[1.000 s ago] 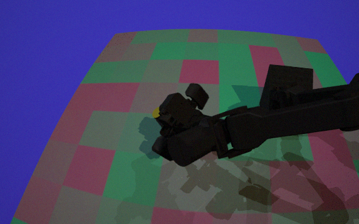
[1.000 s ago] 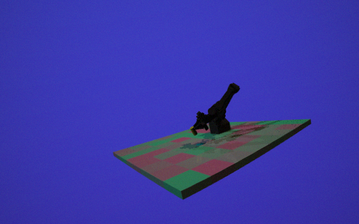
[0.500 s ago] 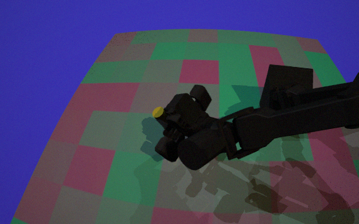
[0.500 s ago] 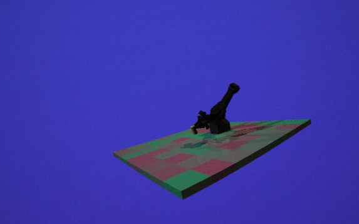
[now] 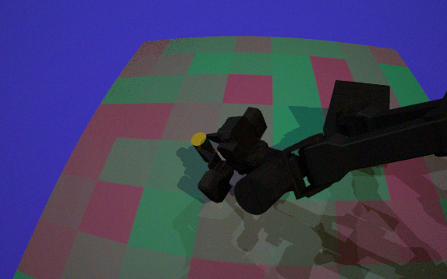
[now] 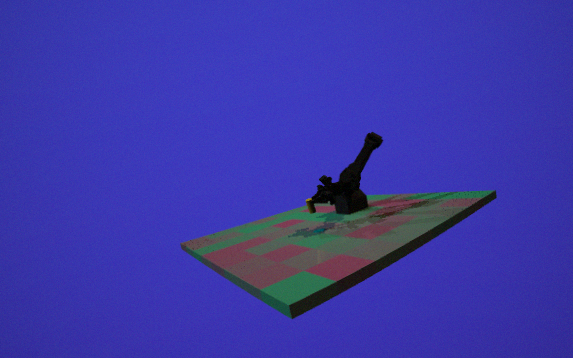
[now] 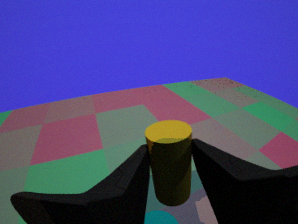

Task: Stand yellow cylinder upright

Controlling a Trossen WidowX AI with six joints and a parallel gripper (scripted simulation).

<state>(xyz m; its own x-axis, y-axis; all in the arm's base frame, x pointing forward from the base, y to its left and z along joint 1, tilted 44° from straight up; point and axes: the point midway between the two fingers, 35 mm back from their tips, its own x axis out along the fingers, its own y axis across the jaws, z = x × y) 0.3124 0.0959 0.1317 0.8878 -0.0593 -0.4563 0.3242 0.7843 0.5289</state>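
Observation:
The yellow tall cylinder [image 5: 199,139] [image 6: 310,205] [image 7: 171,170] is held close to upright, with a slight lean in the exterior view. My gripper [image 5: 208,148] [image 7: 169,147] is shut on it, one finger on each side near its upper part. The cylinder hangs above the table, its lower end clear of the surface. The cyan circle [image 6: 321,230] [image 7: 161,218] lies flat on the table, partly in shadow. In the wrist view only part of it shows, at the bottom edge below the cylinder. In the top view the gripper and arm hide it.
The checkered green, pink and grey table [image 5: 108,210] [image 6: 288,252] [image 7: 65,137] ends in open edges against blue. The dark arm [image 5: 388,144] [image 6: 355,167] reaches in from the right in the top view, beside its base [image 5: 361,97] [image 6: 350,201]. Arm shadows fall on the table.

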